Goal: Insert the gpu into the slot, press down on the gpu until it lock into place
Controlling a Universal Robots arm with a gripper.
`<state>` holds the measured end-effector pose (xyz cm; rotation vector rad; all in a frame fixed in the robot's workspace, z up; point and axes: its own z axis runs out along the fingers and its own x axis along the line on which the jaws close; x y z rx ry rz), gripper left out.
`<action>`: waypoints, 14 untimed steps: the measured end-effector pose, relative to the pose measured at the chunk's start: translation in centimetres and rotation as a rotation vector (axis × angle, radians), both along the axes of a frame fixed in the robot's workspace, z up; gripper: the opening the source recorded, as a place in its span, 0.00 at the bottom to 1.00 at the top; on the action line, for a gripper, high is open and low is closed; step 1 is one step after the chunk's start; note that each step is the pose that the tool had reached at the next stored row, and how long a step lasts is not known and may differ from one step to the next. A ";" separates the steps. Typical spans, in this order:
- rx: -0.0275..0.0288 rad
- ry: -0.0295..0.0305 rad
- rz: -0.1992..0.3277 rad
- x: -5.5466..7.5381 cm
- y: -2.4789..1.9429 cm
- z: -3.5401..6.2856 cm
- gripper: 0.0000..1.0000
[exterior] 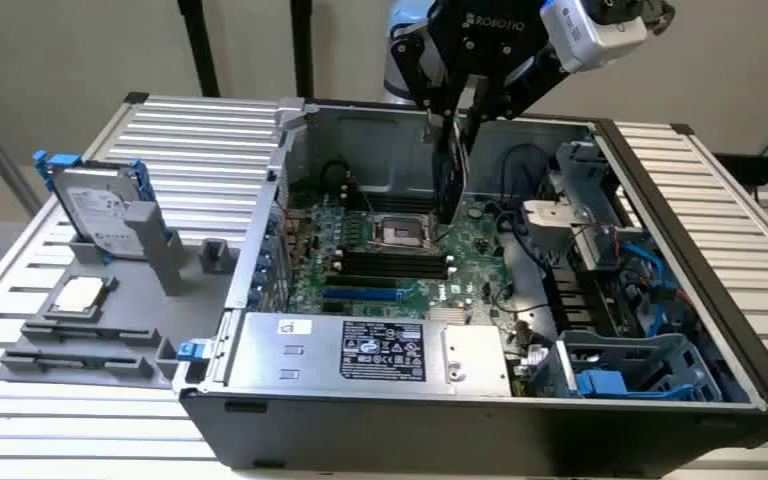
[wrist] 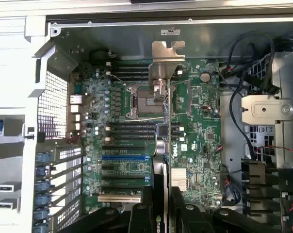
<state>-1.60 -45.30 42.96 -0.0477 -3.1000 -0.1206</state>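
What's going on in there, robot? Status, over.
Gripper shut on the flat black rectangular gpu card, held above the green motherboard. Long bright-blue plastic slot empty, card not seated. Slot looks unobstructed.

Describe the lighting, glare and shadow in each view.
Exterior view: soft, even room light; the case is shaded along its back wall behind the gripper, while the blue slot stands out plainly. Wrist view: the metal bracket of the gpu catches glare, the case's perforated side panel looks washed out, and the gripper, shut on the card, is dark against the board.
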 end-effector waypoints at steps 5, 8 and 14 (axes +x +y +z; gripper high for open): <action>0.0000 0.0000 -0.001 0.0 -0.01 0.00 0.26; -0.0001 0.0000 -0.001 0.0 -0.02 0.00 0.26; 0.0000 -0.0007 -0.001 0.0 -0.01 -0.02 0.26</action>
